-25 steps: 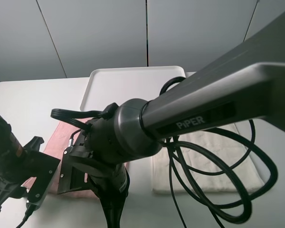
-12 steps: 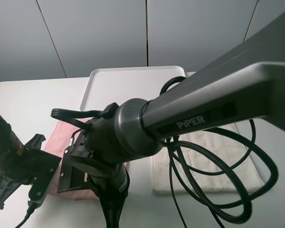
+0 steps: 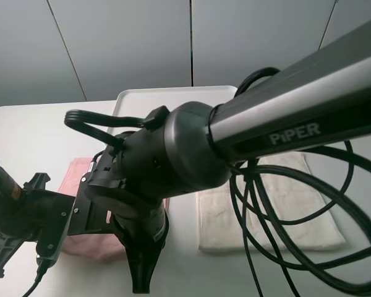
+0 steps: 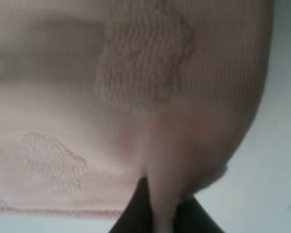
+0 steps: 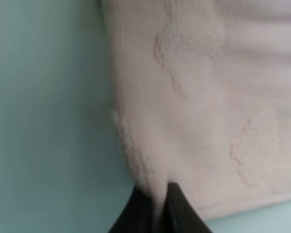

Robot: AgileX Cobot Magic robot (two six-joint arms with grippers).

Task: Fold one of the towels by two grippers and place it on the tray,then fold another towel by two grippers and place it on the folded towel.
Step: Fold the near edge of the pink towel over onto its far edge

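Observation:
A pink towel (image 3: 73, 178) lies on the white table at the front left, largely hidden by both arms. My left gripper (image 4: 161, 213) is shut on a pinched fold at the towel's near edge (image 4: 136, 97). My right gripper (image 5: 155, 206) is shut on the other near corner of the same towel (image 5: 208, 97). In the exterior high view the left gripper (image 3: 46, 244) is at the bottom left and the right gripper (image 3: 139, 275) hangs beside it. A cream towel (image 3: 284, 207) lies flat at the right. The white tray (image 3: 173, 105) stands at the back.
The right arm's thick body and its black cable loops (image 3: 278, 247) fill the middle of the exterior view and cover part of the cream towel. The table's (image 3: 31, 136) back left part shows bare. A grey panelled wall stands behind.
The right arm has risen and swung toward the camera, its cables shifting right. The left gripper has moved a little up. It has closed and the right gripper stays closed on the pink towel's near edge.

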